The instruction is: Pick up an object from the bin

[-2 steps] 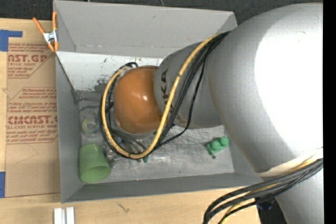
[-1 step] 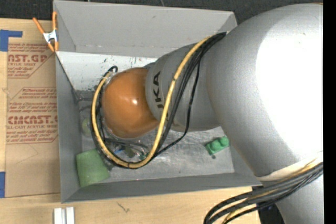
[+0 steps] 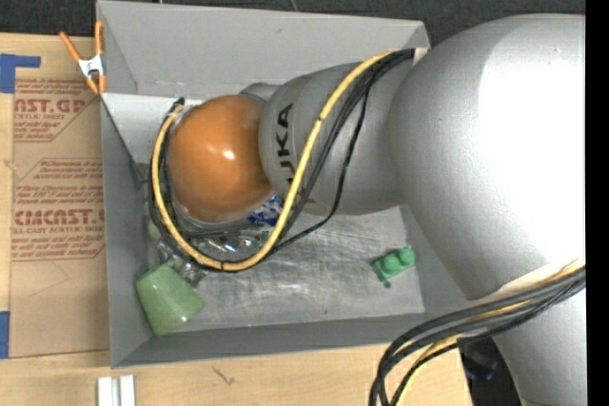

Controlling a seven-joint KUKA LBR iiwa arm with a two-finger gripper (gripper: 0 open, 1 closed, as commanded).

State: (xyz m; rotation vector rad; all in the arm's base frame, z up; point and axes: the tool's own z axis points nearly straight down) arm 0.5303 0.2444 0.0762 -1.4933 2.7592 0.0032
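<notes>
Nearest thing: a pale green cup, stubby and translucent, is lying tilted in the bin's lower-left corner as the camera view sees it.
Its place: it is sitting just beside the end effector, slightly below and to the left of it; whether the two are touching I cannot tell.
End effector: it is hanging low in the left part of the bin, with only some dark and metallic parts peeking out from beneath the wrist.
End effector state: spread or pressed together, I cannot tell, since the wrist is covering it from above.
Holding anything: nothing is showing between its parts, so no hold can be told.
Orange cover: this rounded, glossy dome on the wrist is sitting directly above the end effector and hiding most of it.
Cables: yellow and black lines are looping round the cover's rim and running back along the arm.
Blue-and-white thing: a small patch of it is peeking out from under the wrist, to the right of the end effector; its kind is unclear.
Small green piece: it is lying on the bin floor well apart from the end effector, far to its right.
Grey bin: its sloping walls are closing round everything.
Arm: the big silver body is reaching in from the right.
</notes>
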